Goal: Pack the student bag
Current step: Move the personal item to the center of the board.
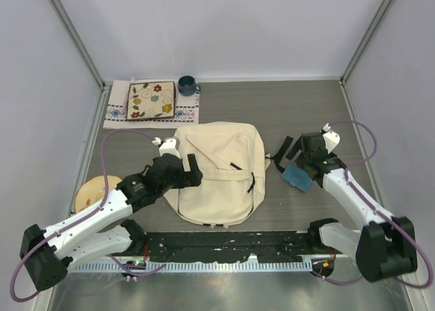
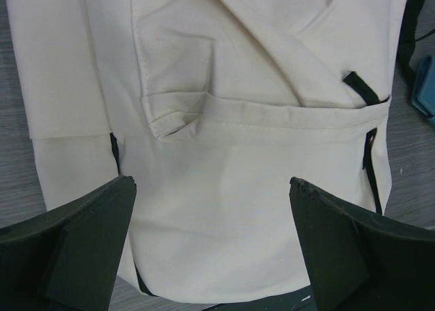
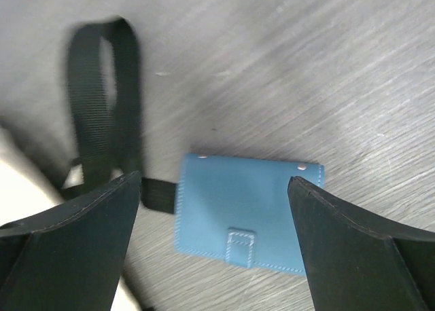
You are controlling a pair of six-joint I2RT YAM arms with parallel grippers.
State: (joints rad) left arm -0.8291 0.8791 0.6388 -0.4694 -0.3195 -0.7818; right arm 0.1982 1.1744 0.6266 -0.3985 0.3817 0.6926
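— Cream soft fabric backpack (image 1: 217, 175), lying how?
— Flat at the centre of the grey table (image 1: 292, 107), long axis near edge to far edge.
— Jaws?
— Left gripper (image 2: 212, 182) gapes over it; right gripper (image 3: 214, 178) gapes over a flat blue stitched wallet (image 3: 245, 212).

Cream student bag (image 1: 217, 172) — flat on the table, front pocket up

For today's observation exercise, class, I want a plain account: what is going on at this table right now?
Two robot arms are working on packing a cream backpack that lies flat on the table. The left end effector hovers open over the bag's front pocket, holding nothing. The right end effector is open above a blue wallet, which lies on the table next to the bag's black strap and is not yet gripped.
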